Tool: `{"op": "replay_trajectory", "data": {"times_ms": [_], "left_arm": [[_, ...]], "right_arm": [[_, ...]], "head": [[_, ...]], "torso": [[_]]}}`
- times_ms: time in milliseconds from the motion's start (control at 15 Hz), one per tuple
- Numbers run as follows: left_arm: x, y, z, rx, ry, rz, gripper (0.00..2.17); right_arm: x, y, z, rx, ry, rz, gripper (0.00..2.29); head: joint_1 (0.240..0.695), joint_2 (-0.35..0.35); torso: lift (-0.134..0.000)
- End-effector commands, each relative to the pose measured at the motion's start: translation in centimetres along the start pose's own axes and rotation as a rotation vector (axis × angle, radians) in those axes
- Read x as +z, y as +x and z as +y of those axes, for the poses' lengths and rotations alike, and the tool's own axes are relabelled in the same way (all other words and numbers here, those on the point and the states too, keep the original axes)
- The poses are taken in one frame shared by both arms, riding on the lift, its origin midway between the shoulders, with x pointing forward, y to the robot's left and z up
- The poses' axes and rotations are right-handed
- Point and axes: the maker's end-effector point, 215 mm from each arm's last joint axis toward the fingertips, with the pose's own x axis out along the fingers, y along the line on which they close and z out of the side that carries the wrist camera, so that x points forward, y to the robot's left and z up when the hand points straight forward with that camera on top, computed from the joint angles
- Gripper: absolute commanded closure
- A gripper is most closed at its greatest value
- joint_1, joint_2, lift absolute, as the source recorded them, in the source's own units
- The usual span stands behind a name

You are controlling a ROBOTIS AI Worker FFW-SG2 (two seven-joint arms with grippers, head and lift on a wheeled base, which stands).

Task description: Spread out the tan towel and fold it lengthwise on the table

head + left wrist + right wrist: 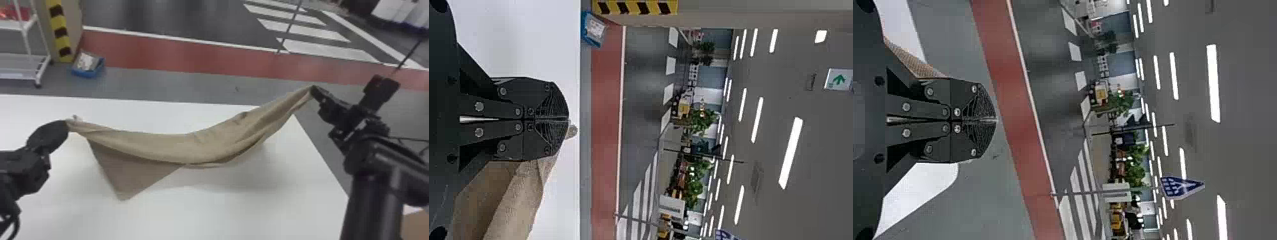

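Left gripper (65,125) pinched shut on one towel end. Tan towel (172,146) sags bunched between grippers, over white table (223,213). Right gripper (312,90) clamped on other end. Both ends gripped; spreading flat and lengthwise fold look left to do.

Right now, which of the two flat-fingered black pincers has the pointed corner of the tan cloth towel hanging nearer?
The left pincer: the corner hangs on its side, while towards the right pincer the towel narrows.
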Motion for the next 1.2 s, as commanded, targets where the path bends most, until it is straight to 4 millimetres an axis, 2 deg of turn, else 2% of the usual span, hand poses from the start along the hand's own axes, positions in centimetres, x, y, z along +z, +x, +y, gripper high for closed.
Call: {"op": "replay_trajectory", "data": {"times_ms": [0,133,200,267,333,467,533,600,667,800,1067,1133], "left_arm": [[0.7,0.1,1.1,0.015,0.004,-0.008,1.54],[0.7,0.3,1.4,0.02,0.008,-0.004,1.54],[0.7,0.3,1.6,0.024,0.007,-0.003,1.54],[1.0,0.2,1.7,0.026,0.007,-0.009,1.54],[0.9,-0.1,1.9,0.029,0.006,-0.008,1.54],[0.9,-0.3,1.9,0.029,0.008,-0.008,1.54],[0.7,-0.3,1.8,0.029,0.006,-0.005,1.54],[0.7,-0.3,1.7,0.027,0.009,-0.006,1.54],[0.9,-0.3,1.5,0.024,0.009,-0.01,1.54],[1.0,-0.2,1.4,0.023,0.006,-0.012,1.54],[1.2,0.0,1.0,0.019,0.006,-0.019,1.54],[1.2,0.0,1.2,0.02,0.008,-0.019,1.54]], "right_arm": [[3.4,2.6,1.9,0.049,0.028,-0.094,1.98],[6.4,3.3,4.1,0.115,0.054,-0.155,1.98],[6.5,3.0,4.7,0.138,0.05,-0.135,1.98],[5.5,1.6,5.1,0.176,0.053,-0.095,1.98],[3.2,-0.2,5.8,0.233,0.062,-0.032,1.98],[-0.9,-5.1,5.1,0.283,0.035,0.047,1.98],[-3.2,-7.8,4.4,0.29,0.021,0.081,1.98],[-4.5,-10.2,3.3,0.289,0.024,0.092,1.98],[-5.5,-12.7,1.4,0.269,0.017,0.105,1.98],[-7.7,-16.8,-2.2,0.218,-0.005,0.153,1.98],[-11.9,-25.2,-4.9,0.28,0.074,0.255,1.96],[-12.2,-26.5,-6.1,0.285,0.095,0.263,1.79]], "head": [[0.627,-0.294],[0.602,-0.276],[0.588,-0.267],[0.578,-0.259],[0.565,-0.245],[0.576,-0.232],[0.592,-0.226],[0.612,-0.223],[0.654,-0.226],[0.691,-0.245],[0.695,-0.305],[0.695,-0.311]], "torso": [[-0.124],[-0.124],[-0.124],[-0.124],[-0.124],[-0.124],[-0.124],[-0.124],[-0.124],[-0.124],[-0.124],[-0.124]]}}
